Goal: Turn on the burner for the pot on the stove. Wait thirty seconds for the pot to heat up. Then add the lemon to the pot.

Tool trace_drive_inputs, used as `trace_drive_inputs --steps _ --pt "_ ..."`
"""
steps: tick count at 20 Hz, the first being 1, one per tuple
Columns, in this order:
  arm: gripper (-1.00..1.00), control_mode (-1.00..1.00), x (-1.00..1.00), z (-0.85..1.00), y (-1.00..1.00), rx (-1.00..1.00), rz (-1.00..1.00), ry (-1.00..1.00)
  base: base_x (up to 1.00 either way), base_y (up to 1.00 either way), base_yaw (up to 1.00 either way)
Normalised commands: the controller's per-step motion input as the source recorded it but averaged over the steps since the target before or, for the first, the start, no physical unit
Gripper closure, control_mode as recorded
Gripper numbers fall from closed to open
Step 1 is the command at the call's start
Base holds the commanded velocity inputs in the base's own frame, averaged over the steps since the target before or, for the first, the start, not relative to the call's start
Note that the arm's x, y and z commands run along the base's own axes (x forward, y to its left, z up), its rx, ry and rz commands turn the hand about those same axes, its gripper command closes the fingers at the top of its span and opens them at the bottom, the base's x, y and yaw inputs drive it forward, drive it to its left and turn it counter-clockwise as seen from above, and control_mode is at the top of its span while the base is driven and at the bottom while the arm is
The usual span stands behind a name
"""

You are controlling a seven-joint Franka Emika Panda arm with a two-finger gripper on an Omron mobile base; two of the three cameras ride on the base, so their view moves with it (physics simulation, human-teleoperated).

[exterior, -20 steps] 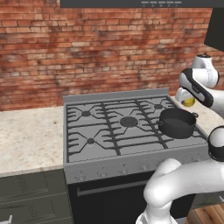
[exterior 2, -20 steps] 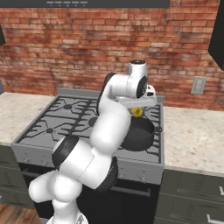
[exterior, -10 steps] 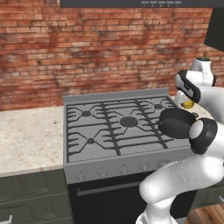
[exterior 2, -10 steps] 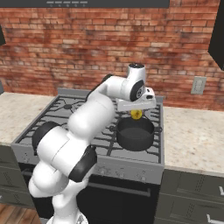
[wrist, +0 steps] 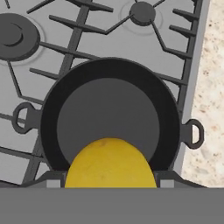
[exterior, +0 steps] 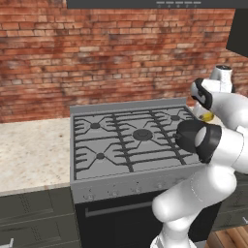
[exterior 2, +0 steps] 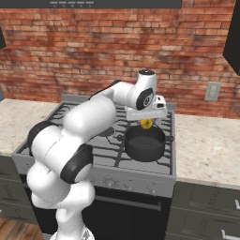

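Note:
The lemon [exterior 2: 146,123] hangs just above the pot [exterior 2: 144,143], and my gripper [exterior 2: 146,121] is shut on it. Through the hand view the lemon [wrist: 110,164] bulges up at the bottom, over the near rim of the pot [wrist: 109,113], whose dark inside holds nothing. The pot stands on the front right burner of the stove [exterior 2: 140,171]. In the left base view the lemon [exterior: 207,116] peeks out under the hand at the right edge, and my elbow hides part of the pot [exterior: 183,136].
Speckled counter runs left of the stove [exterior: 29,155] and right of it [exterior 2: 206,150]. A row of small knobs [exterior 2: 126,183] lines the stove front. The brick wall [exterior 2: 93,51] is behind, a hood overhead.
My elbow has swung down and outward across the stove front. The hand with the lemon has sunk slightly toward the pot. The pot has stayed put.

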Motion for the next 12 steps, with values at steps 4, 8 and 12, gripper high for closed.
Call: trace_drive_inputs --steps 4,8,12 --pt "1.0 -1.0 0.09 -0.15 0.0 0.0 0.0 0.0 0.0 0.0 0.0" --pt "1.0 -1.0 0.12 -0.17 0.0 -0.01 0.0 0.0 0.0 0.0 0.0" --pt "1.0 -1.0 0.14 -0.15 0.0 -0.01 0.0 0.0 0.0 0.0 0.0"
